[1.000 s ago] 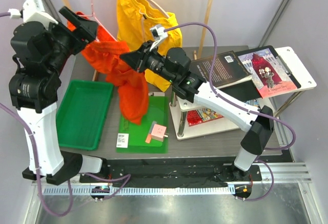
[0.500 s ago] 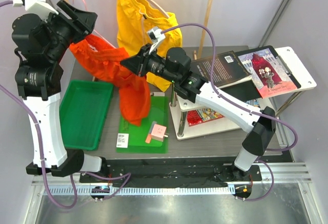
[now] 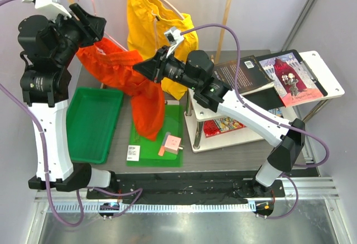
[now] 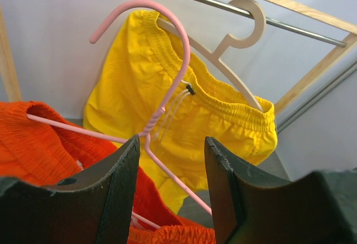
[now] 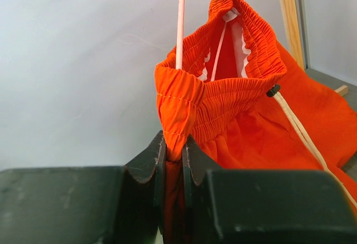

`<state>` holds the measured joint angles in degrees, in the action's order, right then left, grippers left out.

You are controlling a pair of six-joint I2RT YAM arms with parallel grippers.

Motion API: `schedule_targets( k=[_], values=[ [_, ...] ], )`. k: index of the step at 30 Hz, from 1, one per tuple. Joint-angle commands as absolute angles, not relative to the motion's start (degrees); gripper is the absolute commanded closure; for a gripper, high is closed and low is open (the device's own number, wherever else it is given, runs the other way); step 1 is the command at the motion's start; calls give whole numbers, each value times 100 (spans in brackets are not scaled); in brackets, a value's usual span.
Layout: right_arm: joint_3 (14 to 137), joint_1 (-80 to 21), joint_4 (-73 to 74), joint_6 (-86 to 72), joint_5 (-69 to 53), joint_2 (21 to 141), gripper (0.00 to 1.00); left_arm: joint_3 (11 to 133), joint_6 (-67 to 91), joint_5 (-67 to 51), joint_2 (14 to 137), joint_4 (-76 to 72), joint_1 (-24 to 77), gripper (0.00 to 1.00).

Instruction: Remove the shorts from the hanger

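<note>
Pinches orange-red shorts by waistband in right tool to strip them; straddles pink hanger at ten o'clock, left tool half-open, empty.

Top view looks down from above the near edge over the whole bench. The 2 wrist views sit close — left facing the far rail, right facing left — all 3 sharing the orange-red shorts.
</note>
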<state>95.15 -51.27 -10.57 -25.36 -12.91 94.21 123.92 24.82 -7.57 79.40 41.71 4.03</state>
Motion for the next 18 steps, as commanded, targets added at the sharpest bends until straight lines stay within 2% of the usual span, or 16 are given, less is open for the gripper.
schedule_targets(
  k=[1,6,15,18],
  values=[
    [9650,-5124,-1723,-2470,-1494,8974,99,12507,1864,-607,8042,3876,369,50],
    [9764,-5124,-1688,-2443,-1582,9026,99,12559,1969,-1220,8182,3472,369,52],
    [9712,-5124,-1793,-2399,-1705,8947,99,12217,1740,-862,7954,3146,360,66],
    [9729,-5124,-1819,-2408,-1731,8938,99,12147,1644,-817,7980,3155,369,67]
  ],
)
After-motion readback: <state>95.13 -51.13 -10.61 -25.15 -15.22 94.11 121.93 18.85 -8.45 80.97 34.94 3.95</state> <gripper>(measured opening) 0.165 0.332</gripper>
